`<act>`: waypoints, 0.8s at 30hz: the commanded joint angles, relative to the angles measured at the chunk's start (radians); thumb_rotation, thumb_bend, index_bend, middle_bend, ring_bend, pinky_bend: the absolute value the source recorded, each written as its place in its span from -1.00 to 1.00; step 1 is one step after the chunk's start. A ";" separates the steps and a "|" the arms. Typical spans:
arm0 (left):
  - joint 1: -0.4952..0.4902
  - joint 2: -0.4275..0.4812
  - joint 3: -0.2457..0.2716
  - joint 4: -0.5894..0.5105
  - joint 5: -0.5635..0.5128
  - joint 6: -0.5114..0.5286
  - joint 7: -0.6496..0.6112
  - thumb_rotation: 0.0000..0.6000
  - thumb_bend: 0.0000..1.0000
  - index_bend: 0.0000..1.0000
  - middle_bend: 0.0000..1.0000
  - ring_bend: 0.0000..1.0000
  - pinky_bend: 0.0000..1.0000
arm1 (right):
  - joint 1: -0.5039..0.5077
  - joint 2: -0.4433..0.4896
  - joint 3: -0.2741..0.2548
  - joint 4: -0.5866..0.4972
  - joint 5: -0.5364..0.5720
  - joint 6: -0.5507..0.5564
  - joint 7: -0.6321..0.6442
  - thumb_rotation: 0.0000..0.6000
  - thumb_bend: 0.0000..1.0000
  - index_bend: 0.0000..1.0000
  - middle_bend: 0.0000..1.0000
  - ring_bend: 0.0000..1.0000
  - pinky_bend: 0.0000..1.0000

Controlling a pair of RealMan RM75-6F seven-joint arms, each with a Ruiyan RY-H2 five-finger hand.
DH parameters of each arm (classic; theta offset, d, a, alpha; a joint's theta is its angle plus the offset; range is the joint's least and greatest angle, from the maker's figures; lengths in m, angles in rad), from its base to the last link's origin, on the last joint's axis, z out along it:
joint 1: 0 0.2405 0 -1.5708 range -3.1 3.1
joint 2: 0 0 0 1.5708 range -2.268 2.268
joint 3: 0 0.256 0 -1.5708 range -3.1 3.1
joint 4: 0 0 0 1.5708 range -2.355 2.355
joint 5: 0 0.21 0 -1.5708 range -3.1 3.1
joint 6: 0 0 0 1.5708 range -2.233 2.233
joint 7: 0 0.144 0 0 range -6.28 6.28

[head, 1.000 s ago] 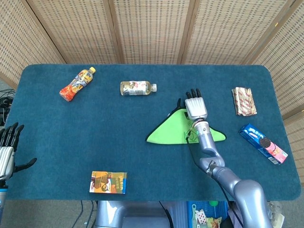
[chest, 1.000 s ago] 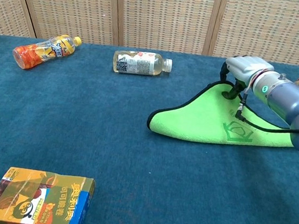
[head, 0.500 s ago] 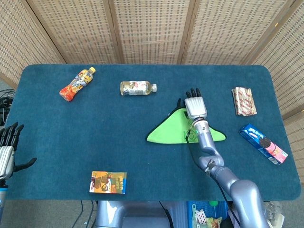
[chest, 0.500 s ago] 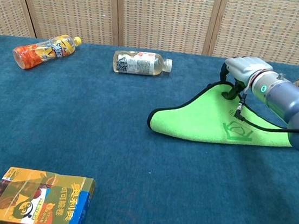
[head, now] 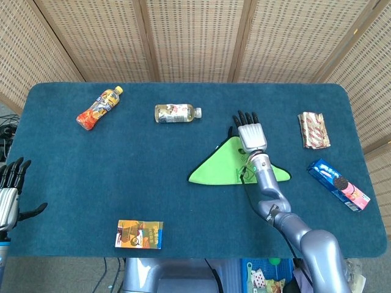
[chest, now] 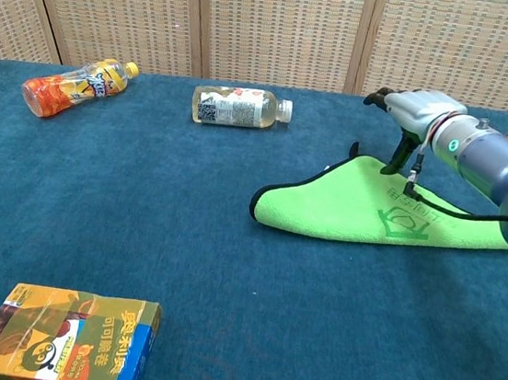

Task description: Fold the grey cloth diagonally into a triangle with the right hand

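Cloth [head: 223,168], green face up, lies folded into a triangle on the surface [head: 122,159]. Right hand [head: 251,133] hovers over its apex, fingers spread, holding nothing.

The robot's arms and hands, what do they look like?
The right arm is smooth silver-grey metal with rounded joints. A thin black cable runs along its wrist, beside a small green light. The right hand has a pale silver back and black fingers. The left hand looks the same.

Staged robot test area: woven rattan screen panels [head: 195,36] behind blue carpeted table [head: 122,183], scattered grocery props.
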 commanded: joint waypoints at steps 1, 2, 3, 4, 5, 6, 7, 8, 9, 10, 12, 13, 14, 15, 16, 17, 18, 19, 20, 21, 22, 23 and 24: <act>0.000 0.001 0.000 0.000 -0.001 -0.001 -0.002 1.00 -0.70 -1.00 -1.00 -1.00 -1.00 | -0.009 0.017 0.001 -0.027 -0.002 0.024 -0.010 1.00 -0.61 -1.00 -1.00 -1.00 -1.00; 0.000 0.001 0.000 0.000 -0.001 -0.001 -0.002 1.00 -0.70 -1.00 -1.00 -1.00 -1.00 | -0.014 0.025 0.000 -0.041 -0.004 0.035 -0.016 1.00 -0.61 -1.00 -1.00 -1.00 -1.00; -0.001 0.001 0.000 0.001 0.000 -0.001 -0.003 1.00 -0.70 -1.00 -1.00 -1.00 -1.00 | -0.019 0.032 0.000 -0.053 -0.005 0.045 -0.017 1.00 -0.61 -1.00 -1.00 -1.00 -1.00; -0.001 0.001 0.000 0.001 -0.001 -0.002 -0.005 1.00 -0.70 -1.00 -1.00 -1.00 -1.00 | -0.028 0.045 -0.001 -0.077 -0.008 0.063 -0.017 1.00 -0.61 -1.00 -1.00 -1.00 -1.00; -0.001 0.002 0.000 0.002 -0.001 -0.003 -0.007 1.00 -0.70 -1.00 -1.00 -1.00 -1.00 | -0.040 0.060 -0.004 -0.105 -0.014 0.086 -0.019 1.00 -0.61 -1.00 -1.00 -1.00 -1.00; -0.001 0.002 0.000 0.002 -0.002 -0.005 -0.009 1.00 -0.69 -1.00 -1.00 -1.00 -1.00 | -0.053 0.078 -0.009 -0.137 -0.020 0.105 -0.024 1.00 -0.61 -1.00 -1.00 -1.00 -1.00; -0.001 0.002 0.001 0.003 -0.003 -0.007 -0.011 1.00 -0.69 -1.00 -1.00 -1.00 -1.00 | -0.067 0.097 -0.014 -0.172 -0.024 0.122 -0.032 1.00 -0.61 -1.00 -1.00 -1.00 -1.00; -0.002 0.002 0.001 0.004 -0.003 -0.010 -0.014 1.00 -0.69 -1.00 -1.00 -1.00 -1.00 | -0.084 0.120 -0.020 -0.212 -0.028 0.139 -0.044 1.00 -0.61 -0.99 -1.00 -1.00 -1.00; -0.003 0.002 0.002 0.004 -0.003 -0.012 -0.015 1.00 -0.70 -1.00 -1.00 -1.00 -1.00 | -0.103 0.146 -0.027 -0.259 -0.030 0.157 -0.061 1.00 -0.61 -0.98 -1.00 -1.00 -1.00; -0.004 0.002 0.003 0.004 -0.001 -0.014 -0.016 1.00 -0.70 -1.00 -1.00 -1.00 -1.00 | -0.122 0.174 -0.035 -0.310 -0.031 0.173 -0.081 1.00 -0.61 -0.98 -1.00 -1.00 -1.00; -0.004 0.002 0.005 0.004 0.002 -0.014 -0.017 1.00 -0.70 -1.00 -1.00 -1.00 -1.00 | -0.161 0.229 -0.050 -0.410 -0.031 0.203 -0.117 1.00 -0.61 -0.97 -1.00 -1.00 -1.00; -0.004 0.003 0.007 0.003 0.005 -0.014 -0.019 1.00 -0.70 -1.00 -1.00 -1.00 -1.00 | -0.186 0.264 -0.059 -0.474 -0.026 0.220 -0.139 1.00 -0.61 -0.97 -1.00 -1.00 -1.00; -0.004 0.003 0.008 0.003 0.007 -0.014 -0.021 1.00 -0.70 -1.00 -1.00 -1.00 -1.00 | -0.213 0.302 -0.068 -0.543 -0.022 0.238 -0.160 1.00 -0.62 -0.97 -1.00 -1.00 -1.00; -0.005 0.003 0.009 0.002 0.008 -0.016 -0.023 1.00 -0.69 -1.00 -1.00 -1.00 -1.00 | -0.243 0.341 -0.080 -0.615 -0.024 0.268 -0.176 1.00 -0.62 -0.97 -1.00 -1.00 -1.00; -0.005 0.003 0.010 0.002 0.009 -0.017 -0.024 1.00 -0.70 -1.00 -1.00 -1.00 -1.00 | -0.263 0.366 -0.088 -0.661 -0.029 0.291 -0.183 1.00 -0.62 -0.97 -1.00 -1.00 -1.00; -0.005 0.004 0.011 0.001 0.010 -0.018 -0.027 1.00 -0.70 -1.00 -1.00 -1.00 -1.00 | -0.294 0.401 -0.102 -0.725 -0.039 0.327 -0.189 1.00 -0.62 -0.97 -1.00 -1.00 -1.00; -0.005 0.005 0.013 0.000 0.013 -0.018 -0.030 1.00 -0.70 -1.00 -1.00 -1.00 -1.00 | -0.325 0.433 -0.114 -0.782 -0.051 0.365 -0.190 1.00 -0.62 -0.97 -1.00 -1.00 -1.00; -0.005 0.006 0.014 0.000 0.015 -0.018 -0.032 1.00 -0.70 -1.00 -1.00 -1.00 -1.00 | -0.355 0.463 -0.130 -0.833 -0.067 0.402 -0.189 1.00 -0.62 -0.97 -1.00 -1.00 -1.00; -0.005 0.006 0.015 -0.001 0.017 -0.018 -0.035 1.00 -0.70 -1.00 -1.00 -1.00 -1.00 | -0.382 0.488 -0.145 -0.875 -0.082 0.434 -0.187 1.00 -0.63 -0.97 -1.00 -1.00 -1.00; -0.005 0.007 0.016 -0.002 0.020 -0.017 -0.037 1.00 -0.70 -1.00 -1.00 -1.00 -1.00 | -0.412 0.512 -0.161 -0.913 -0.098 0.472 -0.183 1.00 -0.63 -0.97 -1.00 -1.00 -1.00; -0.005 0.007 0.017 -0.003 0.023 -0.016 -0.038 1.00 -0.70 -1.00 -1.00 -1.00 -1.00 | -0.439 0.533 -0.177 -0.945 -0.116 0.507 -0.178 1.00 -0.65 -0.97 -1.00 -1.00 -1.00; -0.005 0.007 0.018 -0.004 0.025 -0.016 -0.039 1.00 -0.70 -1.00 -1.00 -1.00 -1.00 | -0.460 0.547 -0.189 -0.964 -0.129 0.533 -0.172 1.00 -0.67 -0.97 -1.00 -1.00 -1.00; -0.005 0.008 0.019 -0.004 0.026 -0.016 -0.040 1.00 -0.69 -1.00 -1.00 -1.00 -1.00 | -0.481 0.559 -0.202 -0.981 -0.141 0.557 -0.167 1.00 -0.68 -0.97 -1.00 -1.00 -1.00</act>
